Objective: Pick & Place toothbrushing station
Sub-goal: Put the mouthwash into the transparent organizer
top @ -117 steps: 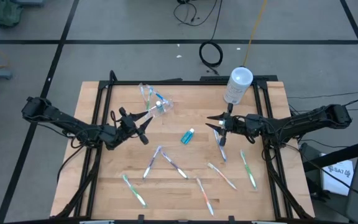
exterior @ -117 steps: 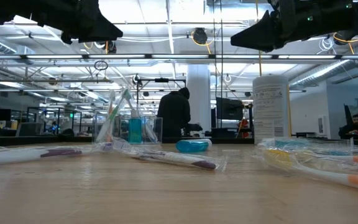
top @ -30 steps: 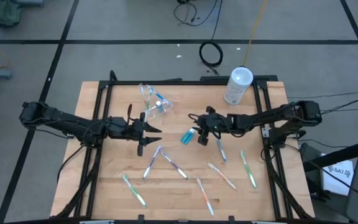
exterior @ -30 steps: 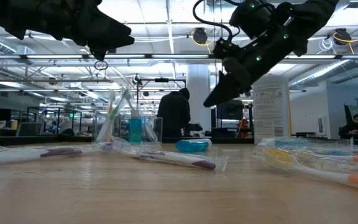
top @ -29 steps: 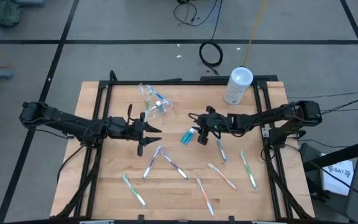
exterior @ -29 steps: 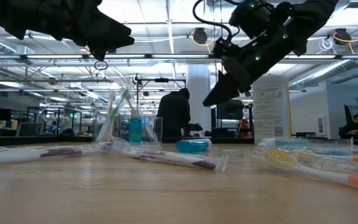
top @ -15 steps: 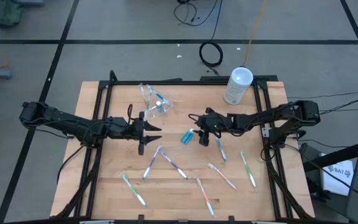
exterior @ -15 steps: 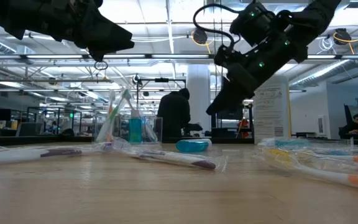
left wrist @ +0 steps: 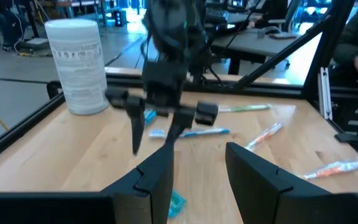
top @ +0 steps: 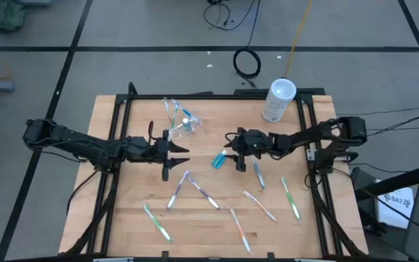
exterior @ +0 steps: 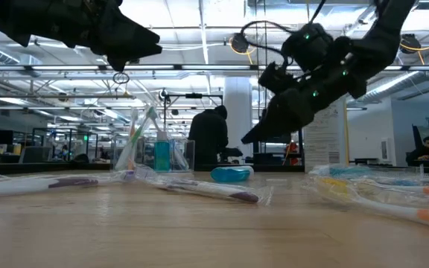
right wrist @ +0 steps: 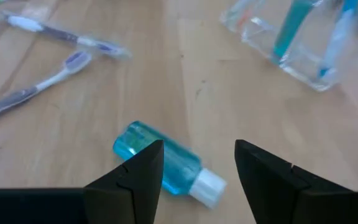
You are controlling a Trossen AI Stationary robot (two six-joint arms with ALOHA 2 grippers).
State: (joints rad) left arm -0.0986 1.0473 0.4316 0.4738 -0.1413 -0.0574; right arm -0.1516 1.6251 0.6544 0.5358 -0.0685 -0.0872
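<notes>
Right end effector [right wrist: 194, 163] lowered, not yet around tube [right wrist: 166, 164], untouched

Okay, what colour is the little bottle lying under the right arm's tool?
Clear teal-blue with a white cap; the bottle shows best in the right wrist view.

A light wooden-plank table [top: 122, 211] stands on grey tiled floor [top: 158, 29]; a coiled black cable [top: 247, 63] lies beyond its far edge, under bright ceiling strip lights [exterior: 199, 30].
</notes>
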